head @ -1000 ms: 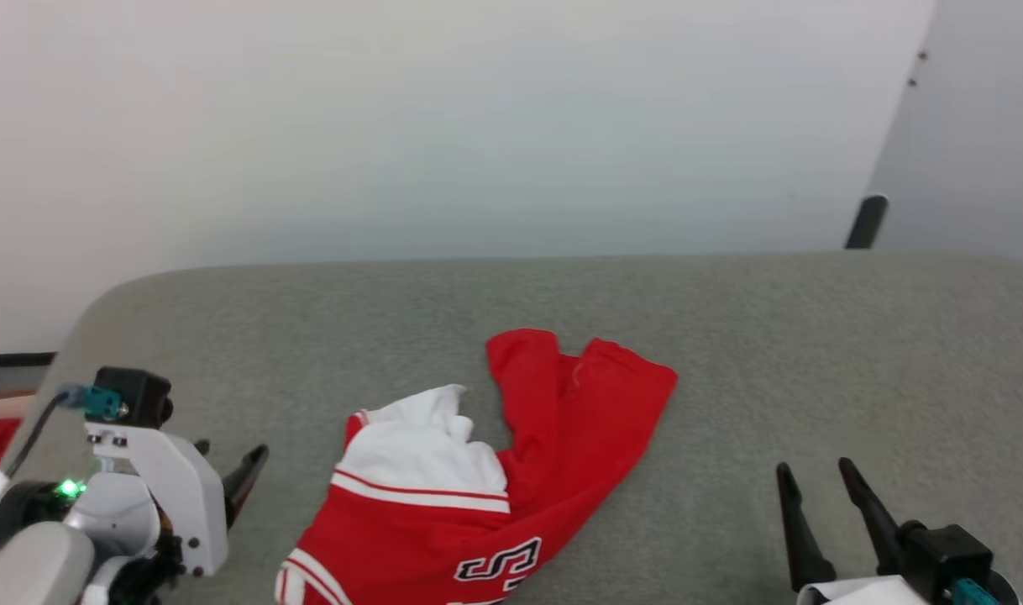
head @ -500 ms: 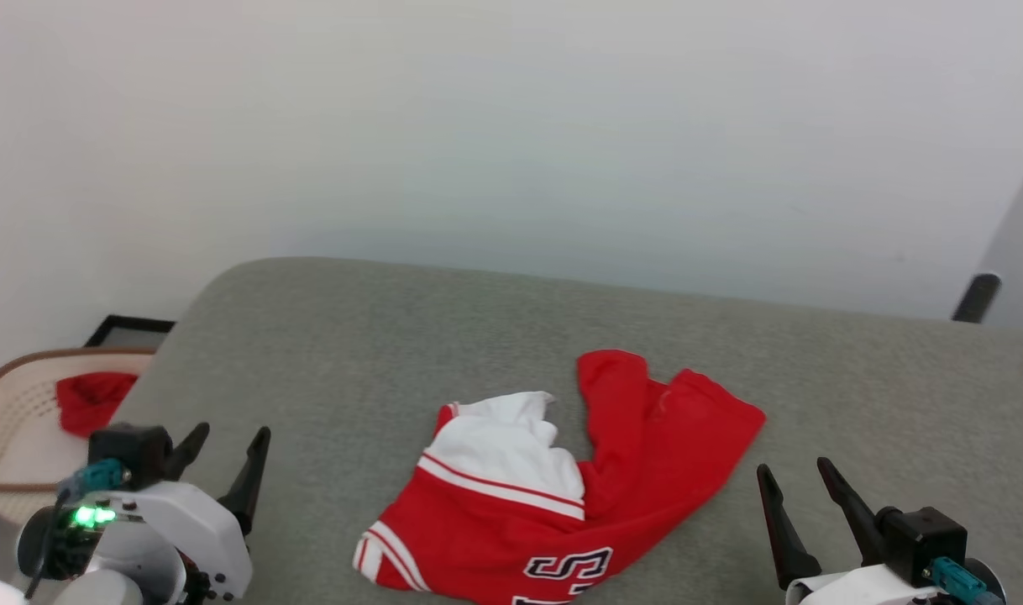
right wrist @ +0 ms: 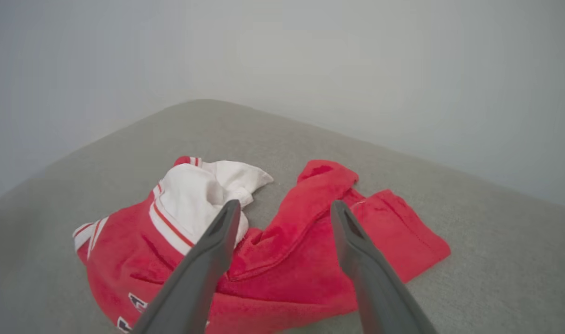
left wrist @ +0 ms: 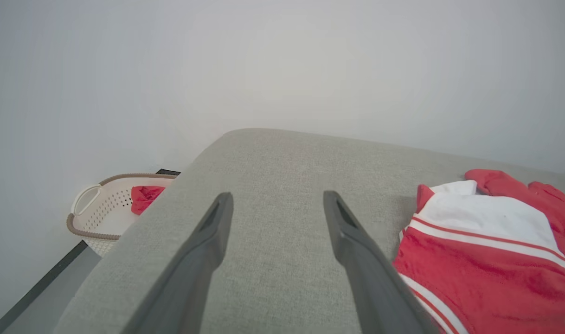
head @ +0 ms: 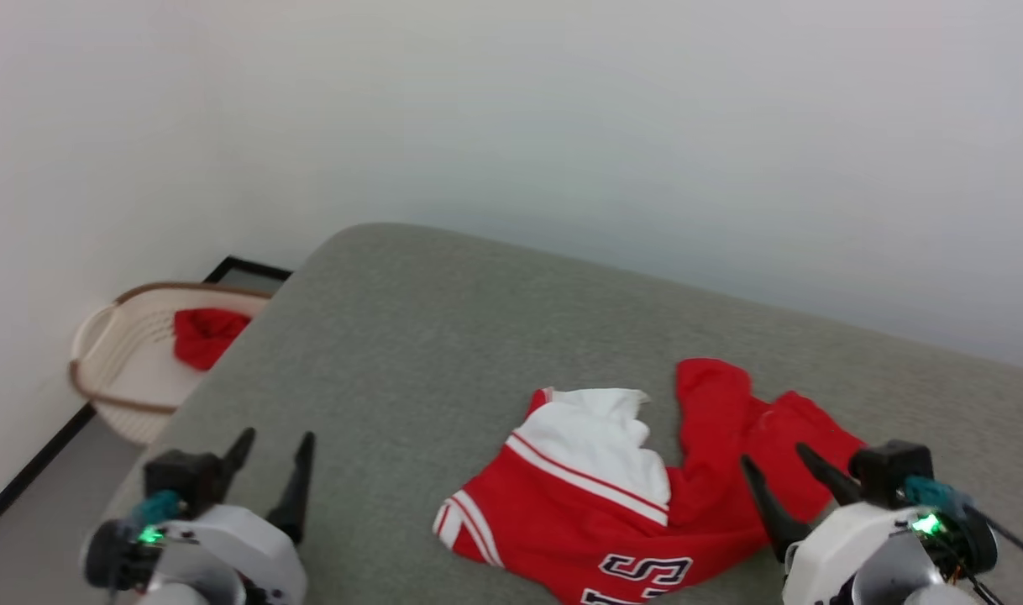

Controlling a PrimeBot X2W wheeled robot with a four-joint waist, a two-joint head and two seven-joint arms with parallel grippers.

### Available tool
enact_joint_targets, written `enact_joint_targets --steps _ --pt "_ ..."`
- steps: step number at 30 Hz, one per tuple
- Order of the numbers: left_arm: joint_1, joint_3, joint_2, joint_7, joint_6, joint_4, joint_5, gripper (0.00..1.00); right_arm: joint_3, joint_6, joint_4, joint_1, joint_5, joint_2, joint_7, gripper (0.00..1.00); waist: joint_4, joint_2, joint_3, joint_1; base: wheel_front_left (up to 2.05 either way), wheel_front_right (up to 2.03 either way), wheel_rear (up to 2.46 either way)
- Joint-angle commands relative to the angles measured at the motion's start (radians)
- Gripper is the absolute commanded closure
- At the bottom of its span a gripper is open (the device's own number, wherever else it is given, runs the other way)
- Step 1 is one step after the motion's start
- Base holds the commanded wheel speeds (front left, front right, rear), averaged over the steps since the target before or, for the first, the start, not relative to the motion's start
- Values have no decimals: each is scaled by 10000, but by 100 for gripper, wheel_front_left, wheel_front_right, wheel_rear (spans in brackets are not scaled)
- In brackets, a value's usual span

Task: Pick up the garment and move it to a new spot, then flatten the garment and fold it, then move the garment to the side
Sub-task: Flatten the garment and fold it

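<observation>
Head view is showing the garment (head: 646, 512) lying crumpled on the grey cushion (head: 411, 336), toward the robot's right. Its long axis is running from the striped trim at the near left to the plain red end at the far right. The right tool (head: 772, 454) is hanging with both fingers spread wide and nothing between them, its tips overlapping that red end. The left tool (head: 276, 437), equally spread and empty, is sitting well apart to the garment's left over bare cushion, and a basket (head: 100, 370) is standing beyond the cushion's left corner. Left wrist view is looking along the left tool's (left wrist: 278, 195) parted fingers at bare cushion, with the garment (left wrist: 472, 260) lying off to the right and the basket (left wrist: 92, 222) off to the left. Right wrist view is putting the garment (right wrist: 310, 260) directly ahead of the right tool (right wrist: 286, 203), the white sleeve lying by one finger and a red fold by the other, jaws gaping; whether they are touching cloth is unclear. Judging from this, the right arm is sitting nearer for the pick-up, needing only a short drop onto the red fold, while the left would be reaching across to its right.
</observation>
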Motion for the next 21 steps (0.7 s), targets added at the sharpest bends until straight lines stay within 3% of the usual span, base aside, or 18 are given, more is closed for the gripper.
enact_joint_targets --steps 1,11,21 --pt "-133 -61 -84 -80 -57 52 92 0 135 5 -3 -155 137 -74 136 0 575 0 229 0 0 0 0" --pt "-615 -507 -978 -596 -272 797 363 0 1157 4 72 -1114 1390 -844 2717 0 1441 0 1036 0 0 0 0" --pt "-989 -206 -1710 -807 -425 1192 503 0 1776 4 480 -1984 1677 -1014 3591 0 1808 0 2061 0 0 0 0"
